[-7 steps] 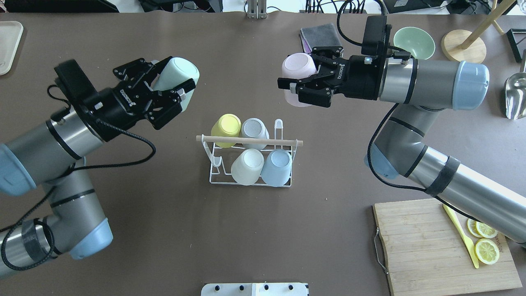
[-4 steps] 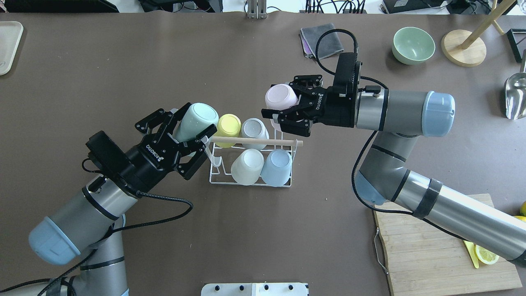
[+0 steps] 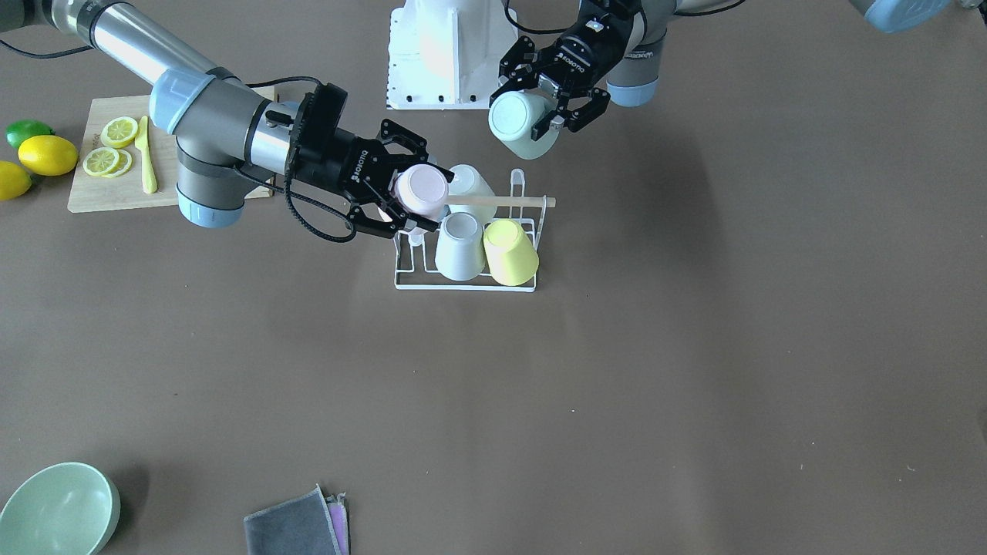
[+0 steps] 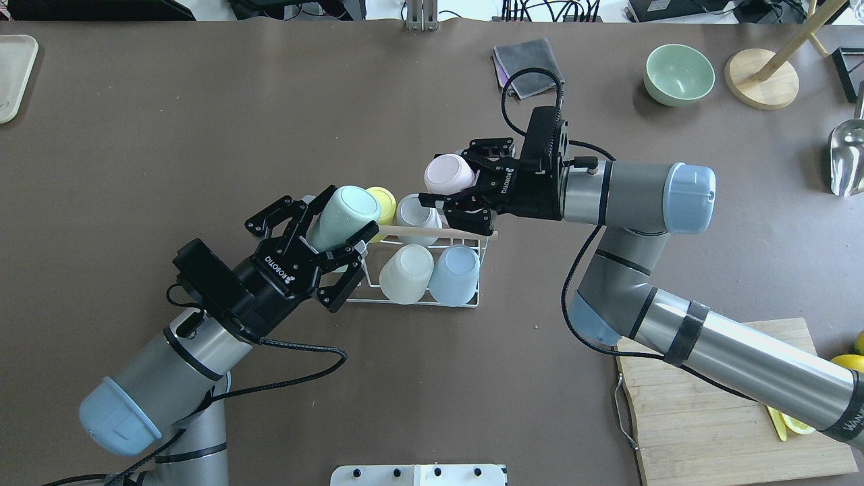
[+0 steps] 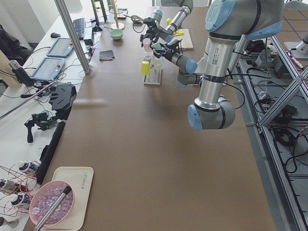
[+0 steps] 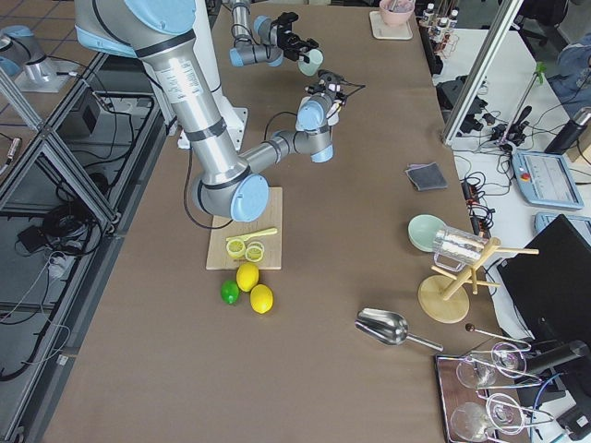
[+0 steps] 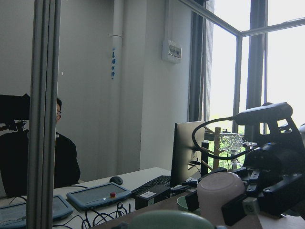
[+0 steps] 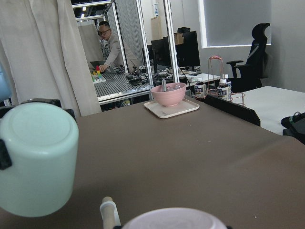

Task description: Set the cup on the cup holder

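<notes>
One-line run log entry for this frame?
left pincer: shut on mint cup | right pincer: shut on pink cup | both cups close to cup holder | four cups racked

This is a robotics laboratory. Grey industrial robot arms with pale blue joint caps are mounted at a long brown-covered table, among bare silver aluminium-profile posts and loose black cables on the tiled floor. On the white bench along the table's far side lie grey tablet-like control pendants with red buttons and a black keyboard. Beyond it are a black monitor, a black office chair and a man in glasses bent over a workbench.
</notes>
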